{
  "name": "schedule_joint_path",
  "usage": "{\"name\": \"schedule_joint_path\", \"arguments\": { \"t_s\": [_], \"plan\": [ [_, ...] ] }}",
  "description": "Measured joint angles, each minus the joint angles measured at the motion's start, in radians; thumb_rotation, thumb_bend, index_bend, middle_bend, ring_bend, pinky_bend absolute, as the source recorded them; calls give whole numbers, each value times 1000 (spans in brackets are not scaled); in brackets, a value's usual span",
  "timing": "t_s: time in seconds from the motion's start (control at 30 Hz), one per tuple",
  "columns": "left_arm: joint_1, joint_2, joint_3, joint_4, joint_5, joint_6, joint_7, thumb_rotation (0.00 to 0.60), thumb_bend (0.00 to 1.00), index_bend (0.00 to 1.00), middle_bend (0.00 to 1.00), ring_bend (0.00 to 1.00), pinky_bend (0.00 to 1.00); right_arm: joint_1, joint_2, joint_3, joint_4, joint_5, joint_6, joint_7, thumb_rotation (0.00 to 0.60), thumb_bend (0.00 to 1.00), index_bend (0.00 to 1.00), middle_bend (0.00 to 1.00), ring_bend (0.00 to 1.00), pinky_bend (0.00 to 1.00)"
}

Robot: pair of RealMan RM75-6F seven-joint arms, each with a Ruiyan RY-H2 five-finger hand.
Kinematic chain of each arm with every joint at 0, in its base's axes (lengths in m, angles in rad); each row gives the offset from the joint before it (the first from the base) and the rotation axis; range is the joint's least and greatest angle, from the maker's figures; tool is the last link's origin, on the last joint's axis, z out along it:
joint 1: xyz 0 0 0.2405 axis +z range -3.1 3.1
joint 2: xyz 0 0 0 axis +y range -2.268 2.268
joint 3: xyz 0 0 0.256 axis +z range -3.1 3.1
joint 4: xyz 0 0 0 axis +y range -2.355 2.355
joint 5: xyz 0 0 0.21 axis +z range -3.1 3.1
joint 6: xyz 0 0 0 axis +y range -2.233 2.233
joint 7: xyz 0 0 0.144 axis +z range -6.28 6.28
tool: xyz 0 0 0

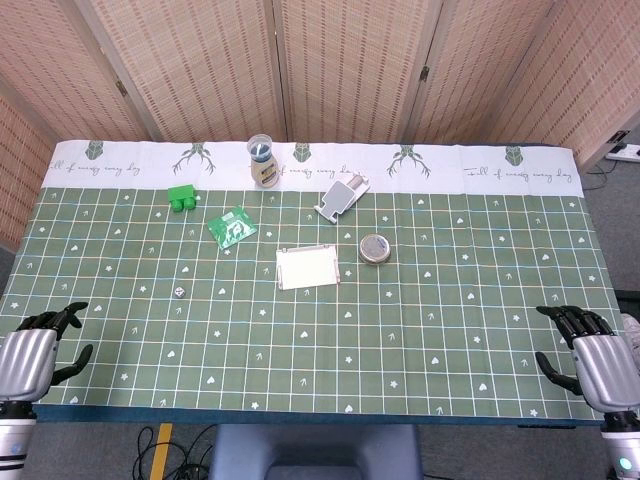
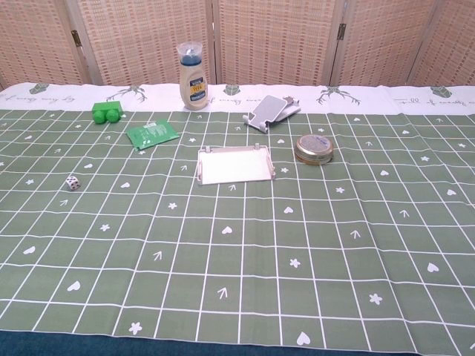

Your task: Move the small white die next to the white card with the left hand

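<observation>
The small white die lies on the green cloth, left of centre. The white card, a flat white rectangle with a thin metal rim, lies near the middle of the table, well to the right of the die. My left hand is held above the near left edge of the table, open, with nothing in it, some way below and left of the die. My right hand is held above the near right edge, open and empty. The chest view shows neither hand.
A green foil packet lies between die and card, farther back. A green toy block, a capped bottle, a grey phone stand and a round tin stand along the back and right of the card.
</observation>
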Motion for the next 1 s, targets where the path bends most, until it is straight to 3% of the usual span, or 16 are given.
{"name": "schedule_joint_path", "arguments": {
  "t_s": [0.4, 0.7, 0.87, 1.0],
  "plan": [
    [-19, -4, -1, 16, 35, -9, -13, 600, 349, 273, 460, 362, 381, -3, 0, 4, 2, -14, 21, 5, 600, 263, 245, 280, 219, 262],
    [-121, -15, -17, 48, 113, -98, -70, 600, 349, 304, 493, 433, 404, 1, 8, 10, -7, -23, 27, -8, 600, 263, 245, 280, 219, 262],
    [-207, -32, -31, 83, 151, -182, -101, 600, 349, 325, 714, 654, 803, 2, 15, 12, -16, -24, 28, -15, 600, 263, 245, 280, 219, 262],
    [-293, -55, -38, 135, 176, -278, -137, 600, 349, 345, 825, 744, 894, 3, 15, 11, -18, -23, 24, -17, 600, 263, 245, 280, 219, 262]
  ]
}}
